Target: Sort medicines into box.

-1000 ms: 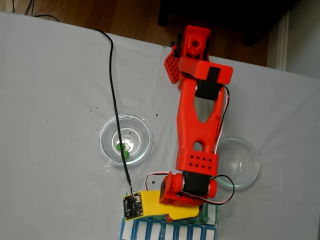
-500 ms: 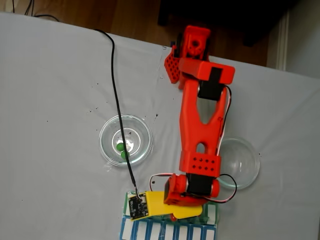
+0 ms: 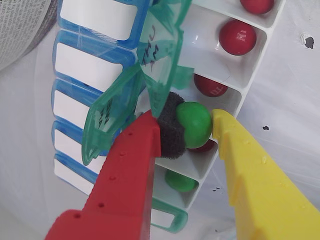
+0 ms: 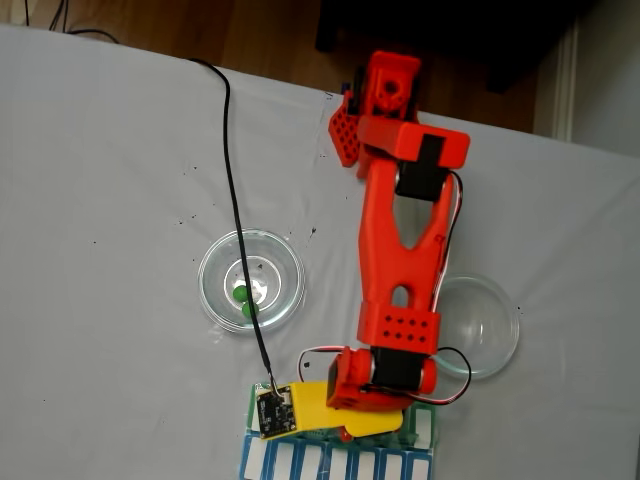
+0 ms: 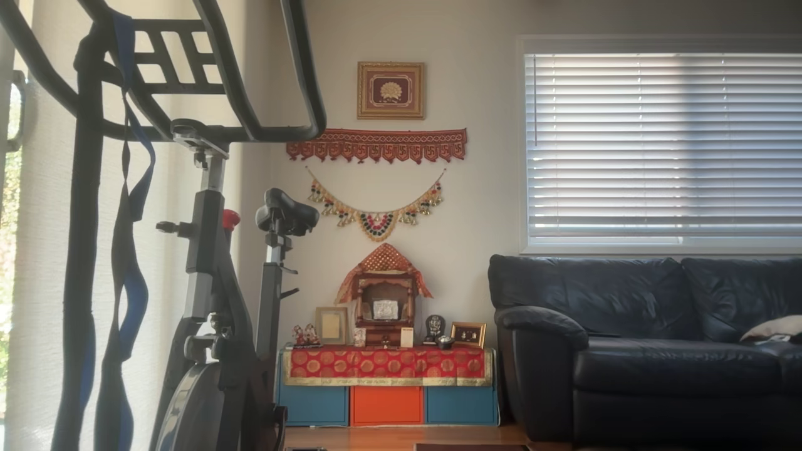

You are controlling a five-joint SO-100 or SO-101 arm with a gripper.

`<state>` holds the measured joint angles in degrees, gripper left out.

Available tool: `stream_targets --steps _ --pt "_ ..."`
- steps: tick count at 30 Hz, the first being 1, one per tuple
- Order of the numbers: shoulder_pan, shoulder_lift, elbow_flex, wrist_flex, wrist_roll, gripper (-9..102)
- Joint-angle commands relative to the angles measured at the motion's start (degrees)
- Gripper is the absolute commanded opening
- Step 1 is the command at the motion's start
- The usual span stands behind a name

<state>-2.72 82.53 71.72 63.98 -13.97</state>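
Fingers of the red-and-yellow gripper (image 3: 187,131) pinch a glossy green ball (image 3: 194,124) over the white pill organiser's (image 3: 255,60) open compartments, dark red balls (image 3: 237,37) inside, wrist view. Fixed view: gripper over organiser (image 4: 425,428); two green balls in the clear glass dish (image 4: 251,280).

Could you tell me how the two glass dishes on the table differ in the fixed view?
The left glass dish holds two green balls, while the right glass dish looks empty. A black cable crosses over the left glass dish; the red arm overlaps the right glass dish's edge. Both are round, clear dishes standing on the white tablecloth.
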Motion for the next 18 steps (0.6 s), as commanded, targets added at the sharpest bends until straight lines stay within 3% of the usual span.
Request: stream_targets --steps 1,7,18 --pt "-1.14 4.31 -3.16 0.79 -0.35 17" --pt "-0.79 7.38 -0.97 1.76 -1.41 27" --pt "-0.44 9.23 0.0 2.64 -2.72 24"
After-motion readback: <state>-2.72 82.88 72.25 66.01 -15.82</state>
